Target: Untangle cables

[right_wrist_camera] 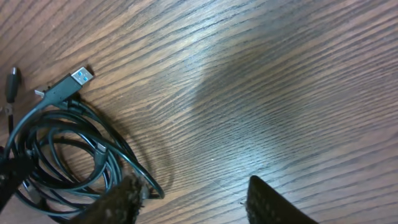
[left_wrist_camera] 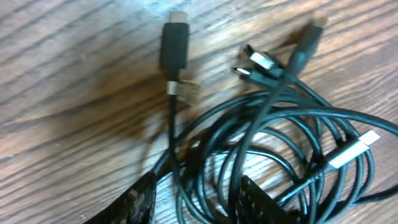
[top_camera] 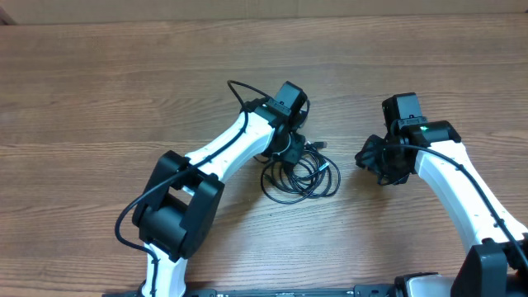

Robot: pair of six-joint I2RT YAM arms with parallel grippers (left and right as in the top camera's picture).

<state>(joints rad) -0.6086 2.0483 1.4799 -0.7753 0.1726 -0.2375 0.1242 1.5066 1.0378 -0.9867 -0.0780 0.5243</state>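
The left hand point(left_wrist_camera: 199, 202) stood spread astride the coiled cables point(left_wrist_camera: 252, 140) on the wooden surface point(left_wrist_camera: 74, 74); the right hand point(right_wrist_camera: 194, 200), released and empty, hung just beside them.

The worktop point(top_camera: 99, 82) is brown board with a streaky wood grain, and it fills every view. It looks paler along its far edge. Soft light leaves a whitish sheen on the grain.

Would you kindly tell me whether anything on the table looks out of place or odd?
The cables lie in one tangled coil by the left gripper, loops crossing and plugs pointing different ways; no damage shows.
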